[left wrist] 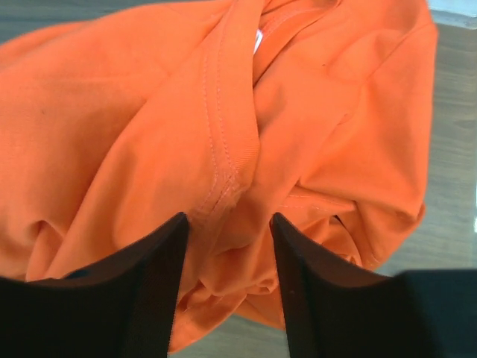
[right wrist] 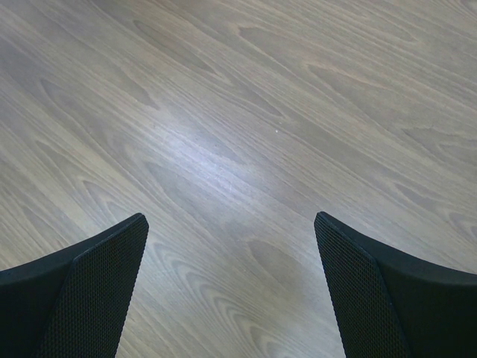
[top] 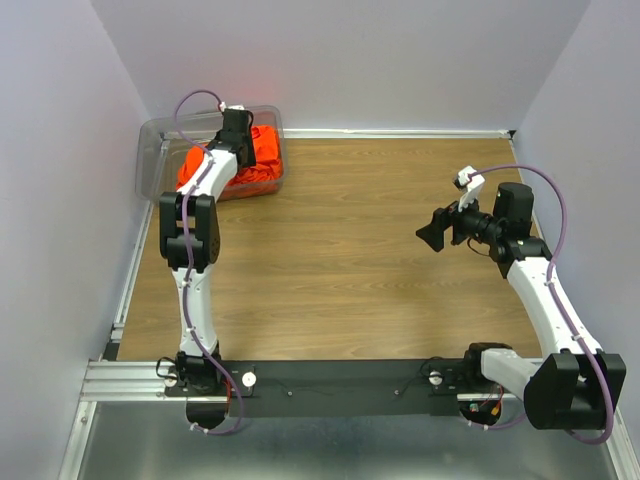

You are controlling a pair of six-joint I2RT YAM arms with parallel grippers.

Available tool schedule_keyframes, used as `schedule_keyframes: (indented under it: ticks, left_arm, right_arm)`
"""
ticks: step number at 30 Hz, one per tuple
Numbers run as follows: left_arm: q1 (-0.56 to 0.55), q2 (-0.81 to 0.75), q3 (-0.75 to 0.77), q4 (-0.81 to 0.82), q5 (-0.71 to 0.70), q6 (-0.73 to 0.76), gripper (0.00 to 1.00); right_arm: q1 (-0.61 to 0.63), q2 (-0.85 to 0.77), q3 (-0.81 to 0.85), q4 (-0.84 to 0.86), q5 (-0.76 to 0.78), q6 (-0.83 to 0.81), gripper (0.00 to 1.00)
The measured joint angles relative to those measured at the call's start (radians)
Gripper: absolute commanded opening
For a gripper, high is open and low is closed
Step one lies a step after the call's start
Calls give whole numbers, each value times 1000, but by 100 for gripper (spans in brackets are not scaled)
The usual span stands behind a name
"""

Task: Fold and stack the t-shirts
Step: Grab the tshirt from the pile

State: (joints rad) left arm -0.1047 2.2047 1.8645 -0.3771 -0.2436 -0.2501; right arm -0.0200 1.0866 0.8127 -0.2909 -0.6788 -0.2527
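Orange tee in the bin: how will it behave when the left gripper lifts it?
Likely floppy: the t-shirt lies crumpled in soft folds, so it should drape and unfurl. The left gripper straddles one seamed fold, so other layers may trail over the bin wall.

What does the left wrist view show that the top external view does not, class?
Only the left wrist view: a stitched seam and the white neck tag, with the left jaws astride a fold. Only the top external view: the whole clear bin around the cloth, and the right arm. Both: the orange t-shirt.
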Motion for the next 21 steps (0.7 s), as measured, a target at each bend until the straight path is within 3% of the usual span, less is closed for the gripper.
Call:
schedule_keyframes:
  ticks: [8,11,12,13,21]
  left_arm:
    - [0,29,7,-32,-35,47,33]
    - [0,29,8,-32,-43,62,15]
    - [0,29,8,-33,-45,69,3]
    - [0,29,8,-34,-45,73,0]
    - [0,-86,-10,-28,-34,79,0]
  right_arm:
    - [0,0,0,0,0,0,100]
    - [0,0,0,0,0,0,100]
    - [0,0,0,0,0,0,100]
    - [0,0,0,0,0,0,100]
    - [0,0,0,0,0,-1,100]
